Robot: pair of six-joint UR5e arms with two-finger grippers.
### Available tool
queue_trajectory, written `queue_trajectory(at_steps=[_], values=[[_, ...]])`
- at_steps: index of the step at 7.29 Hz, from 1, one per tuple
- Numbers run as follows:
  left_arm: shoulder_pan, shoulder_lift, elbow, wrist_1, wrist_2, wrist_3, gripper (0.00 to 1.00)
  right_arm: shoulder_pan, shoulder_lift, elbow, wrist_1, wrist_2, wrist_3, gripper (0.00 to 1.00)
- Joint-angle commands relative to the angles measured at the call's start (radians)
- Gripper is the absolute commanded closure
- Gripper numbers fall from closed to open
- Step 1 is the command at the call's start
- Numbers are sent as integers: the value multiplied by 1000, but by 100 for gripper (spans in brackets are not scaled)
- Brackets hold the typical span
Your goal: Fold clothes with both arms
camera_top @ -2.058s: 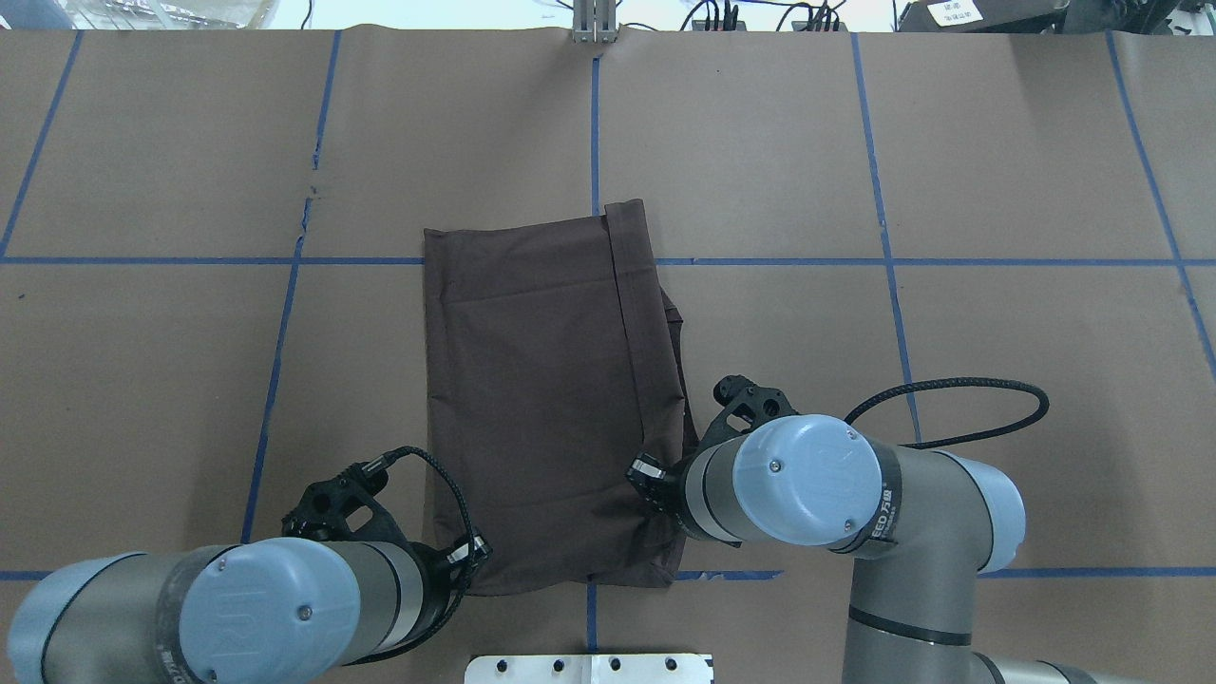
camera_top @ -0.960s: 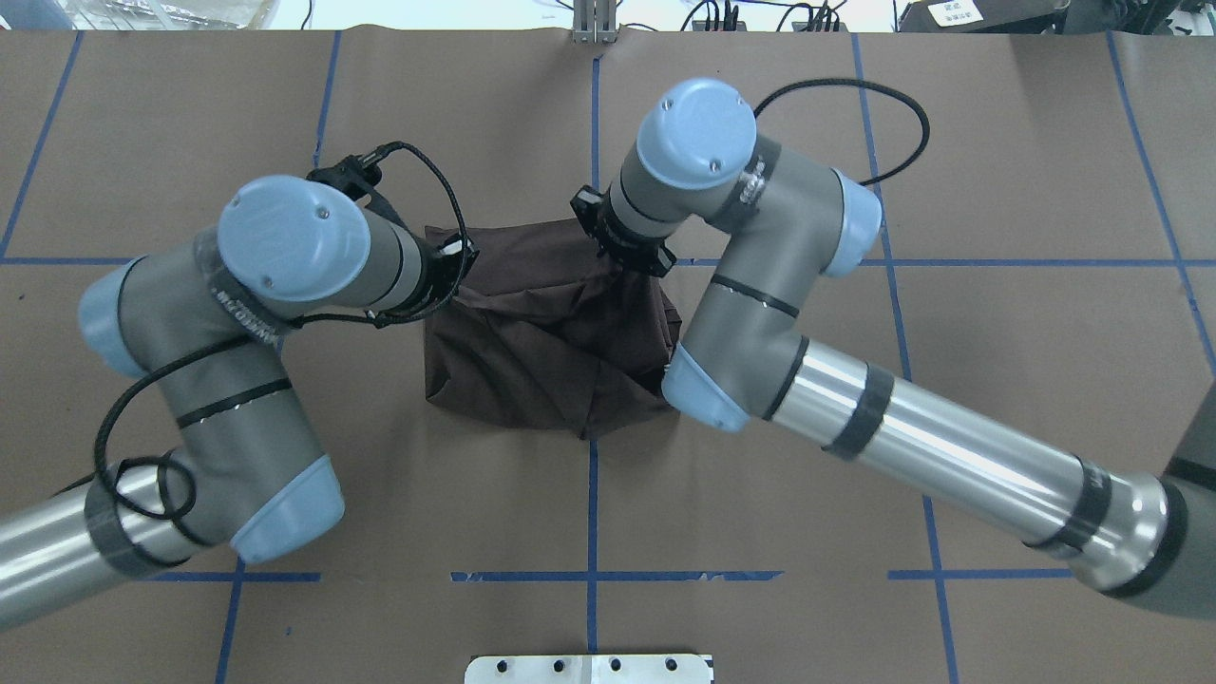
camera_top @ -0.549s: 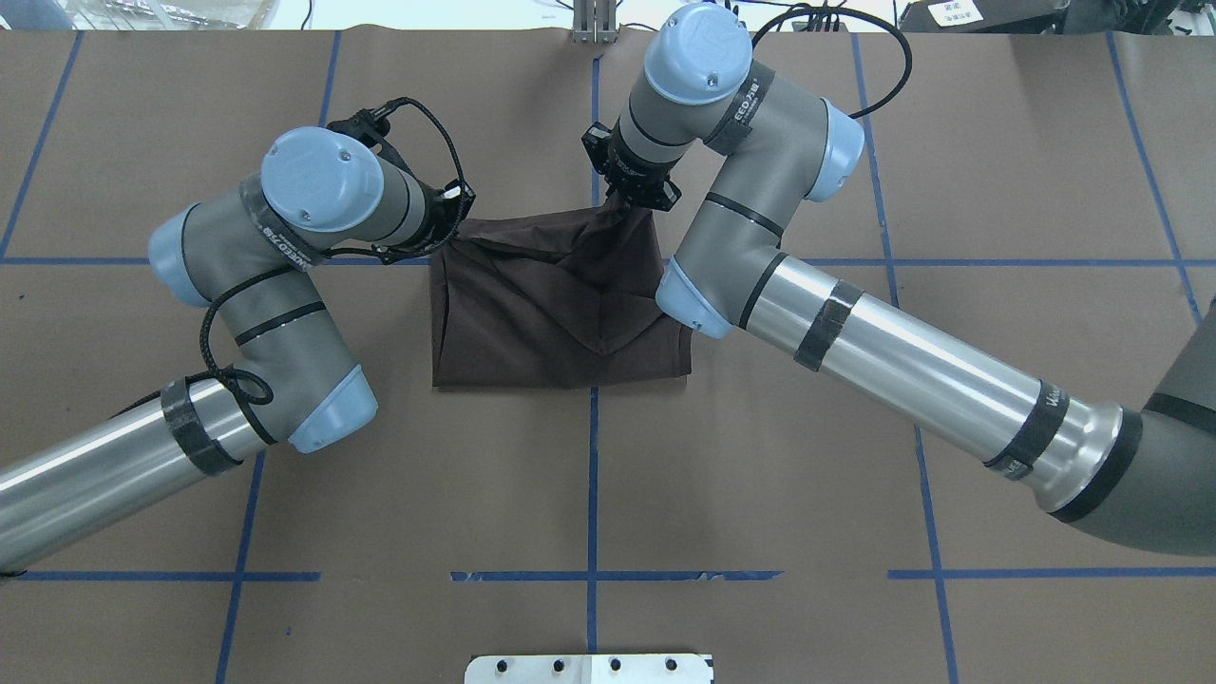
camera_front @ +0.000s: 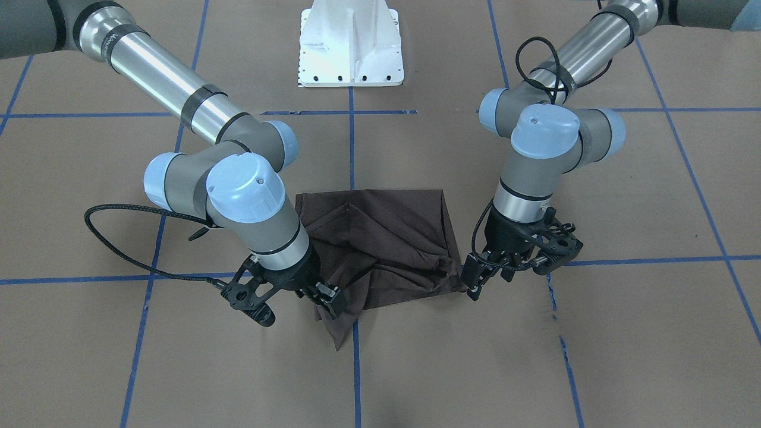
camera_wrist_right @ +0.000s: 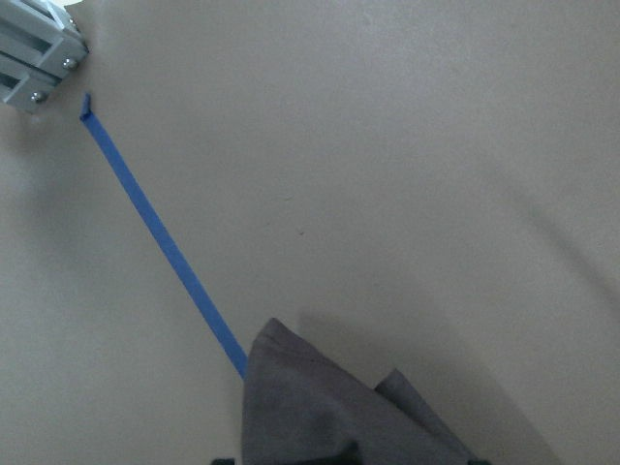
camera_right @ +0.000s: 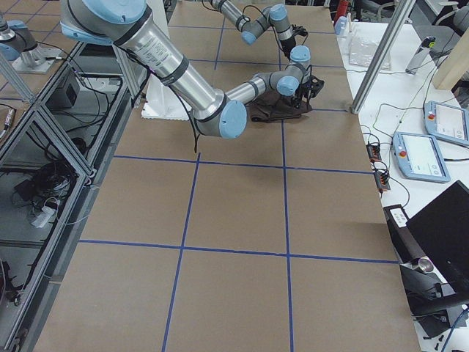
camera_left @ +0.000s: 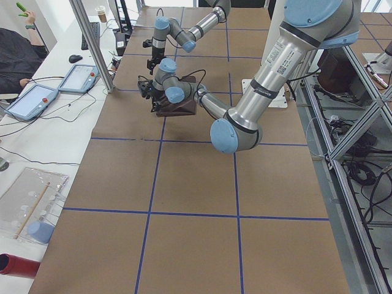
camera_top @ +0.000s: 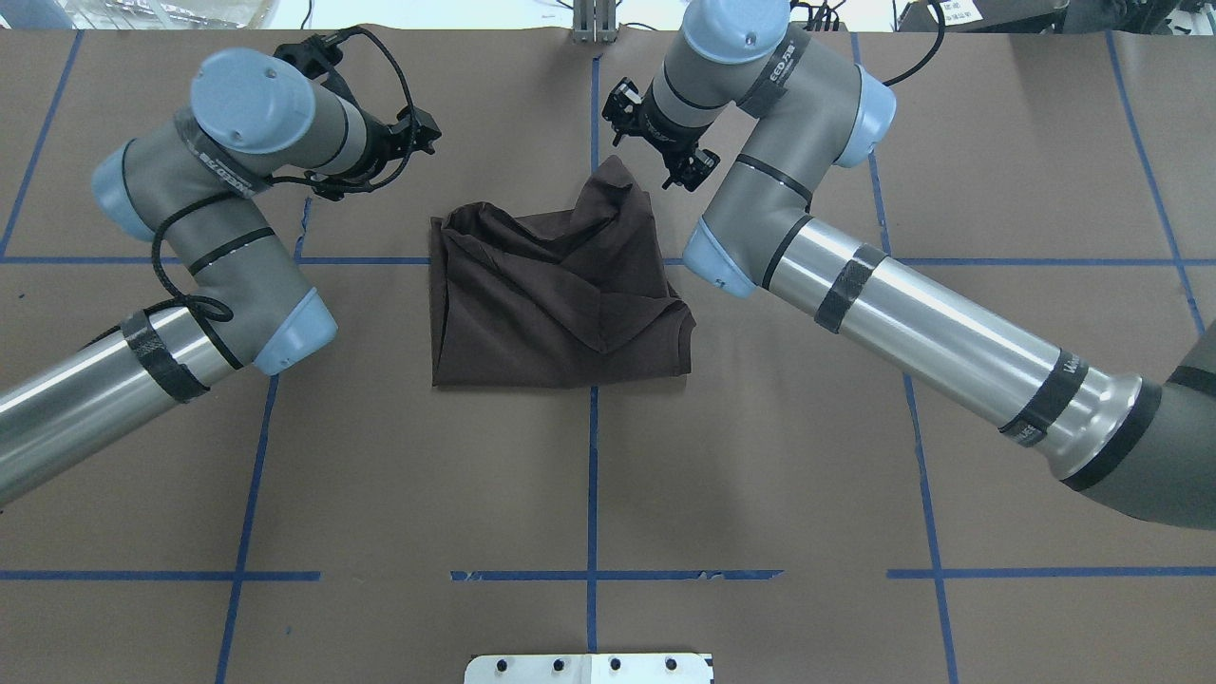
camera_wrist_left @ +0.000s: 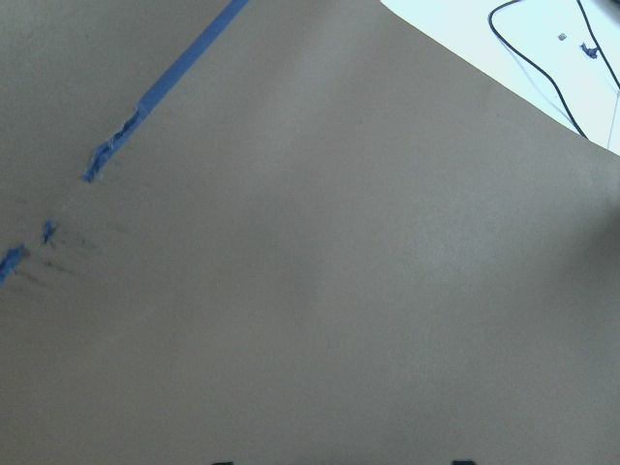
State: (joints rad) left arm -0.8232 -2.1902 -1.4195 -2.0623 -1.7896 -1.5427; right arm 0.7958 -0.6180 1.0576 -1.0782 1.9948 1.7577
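**Both grippers open at the far edge of the folded T-shirt**

The T-shirt (camera_top: 551, 304) lies doubled over on the table (camera_top: 855, 475), across a blue tape line (camera_top: 591, 494). The edge nearest the robot base is straight. The far edge is rumpled, with one corner peaked upward. Right gripper (camera_front: 288, 284): fingers apart, positioned over the peaked corner; contact with the cloth cannot be determined. Left gripper (camera_front: 504, 261): fingers apart and empty, above bare table just beside the opposite far corner, not touching the cloth.
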Motion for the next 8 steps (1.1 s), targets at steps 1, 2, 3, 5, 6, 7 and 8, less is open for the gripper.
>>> queue_trajectory(at_steps=[1,2,3,5,6,7,8], values=[[-45,96,-124,10,-117,94,0,13,-2,16,-14,41,18,0],[-59,154,-197,33,-120,145,0,4,-31,98,-60,62,8,0],[-77,182,-258,106,-120,215,0,-16,-40,186,-131,64,-38,0],[-106,211,-323,194,-119,283,0,-163,-17,312,-367,-78,-232,0],[-108,240,-346,192,-117,289,0,-241,10,320,-453,-197,-342,0],[-108,247,-354,194,-117,288,0,-315,11,309,-488,-319,-439,0],[-108,248,-355,194,-117,288,0,-337,11,302,-490,-346,-464,0]])
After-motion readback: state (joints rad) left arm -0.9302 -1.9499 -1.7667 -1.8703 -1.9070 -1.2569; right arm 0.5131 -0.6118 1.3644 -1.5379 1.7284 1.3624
